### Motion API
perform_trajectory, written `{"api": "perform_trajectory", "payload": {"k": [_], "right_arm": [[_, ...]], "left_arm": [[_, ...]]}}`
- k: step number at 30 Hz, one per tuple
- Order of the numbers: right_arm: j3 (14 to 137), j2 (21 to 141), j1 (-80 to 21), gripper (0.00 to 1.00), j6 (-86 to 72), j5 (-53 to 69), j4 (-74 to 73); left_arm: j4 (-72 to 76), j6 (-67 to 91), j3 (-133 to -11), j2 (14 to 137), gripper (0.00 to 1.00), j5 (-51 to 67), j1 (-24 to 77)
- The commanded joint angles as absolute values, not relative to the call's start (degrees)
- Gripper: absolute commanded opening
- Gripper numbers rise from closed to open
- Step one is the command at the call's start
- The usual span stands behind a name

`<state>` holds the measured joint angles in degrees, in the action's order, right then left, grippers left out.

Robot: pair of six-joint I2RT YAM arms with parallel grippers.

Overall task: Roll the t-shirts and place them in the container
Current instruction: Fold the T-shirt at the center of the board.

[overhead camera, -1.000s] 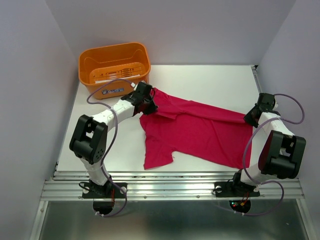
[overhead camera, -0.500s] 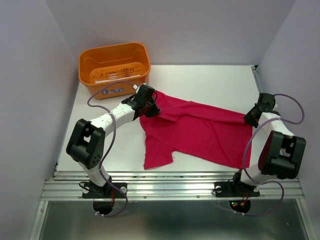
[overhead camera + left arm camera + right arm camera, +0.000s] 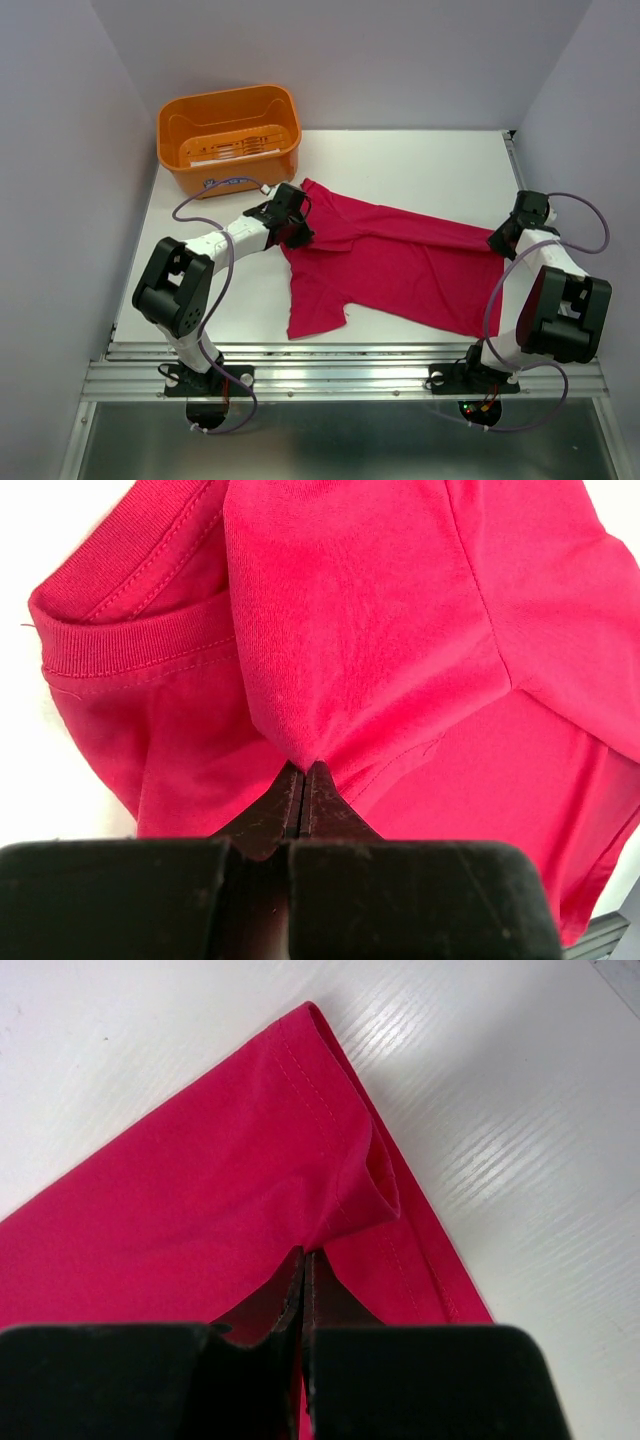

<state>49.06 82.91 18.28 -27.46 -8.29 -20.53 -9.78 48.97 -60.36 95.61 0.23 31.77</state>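
A crimson-pink t-shirt (image 3: 400, 260) lies spread across the white table, its far edge folded over toward me. My left gripper (image 3: 297, 231) is shut on a pinch of the t-shirt (image 3: 330, 630) beside the ribbed collar (image 3: 130, 645). At the right end my right gripper (image 3: 497, 240) is shut on the fabric just inside the hemmed corner (image 3: 330, 1070) of the t-shirt (image 3: 180, 1190). One sleeve (image 3: 317, 312) hangs toward the near edge.
An orange plastic basket (image 3: 181, 150) stands at the far left corner of the table (image 3: 420, 160), just beyond my left arm. Grey walls close in on both sides. A metal rail (image 3: 340, 370) runs along the near edge.
My left gripper has drawn the collar end of the t-shirt toward me, laying the far edge further over. The right gripper has shifted slightly nearer with its corner.
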Motion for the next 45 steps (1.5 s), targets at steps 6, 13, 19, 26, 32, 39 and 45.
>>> {"api": "perform_trajectory", "payload": {"k": [6, 13, 19, 26, 32, 39, 45], "right_arm": [[48.16, 80.68, 18.28, 0.12, -27.68, -10.98, -21.27], [51.32, 77.7, 18.28, 0.54, -27.77, -14.15, -24.69], [54.58, 75.5, 18.28, 0.52, -27.68, -11.61, -25.67], [56.6, 82.68, 9.94, 0.22, -29.0, -5.97, -22.33], [59.41, 92.97, 8.44, 0.2, -31.46, -4.31, -18.99], [59.86, 98.34, 8.44, 0.19, -31.55, -6.5, -17.93], [57.31, 100.11, 8.44, 0.19, -31.38, -10.98, -17.75]], "left_arm": [[-8.7, 46.94, -59.41, 95.71, 0.1, 1.82, 31.82], [-14.49, 42.28, -64.77, 91.68, 0.53, -4.03, 29.45], [-15.65, 35.43, -74.06, 92.1, 0.52, -9.23, 28.3], [-12.92, 32.52, -83.84, 101.59, 0.36, -4.4, 28.39], [-10.9, 30.5, -90.96, 112.48, 0.31, -2.9, 28.39], [-11.16, 29.09, -98.61, 122.15, 0.31, -2.81, 28.39], [-14.06, 28.92, -102.31, 127.17, 0.31, -5.71, 28.04]]}}
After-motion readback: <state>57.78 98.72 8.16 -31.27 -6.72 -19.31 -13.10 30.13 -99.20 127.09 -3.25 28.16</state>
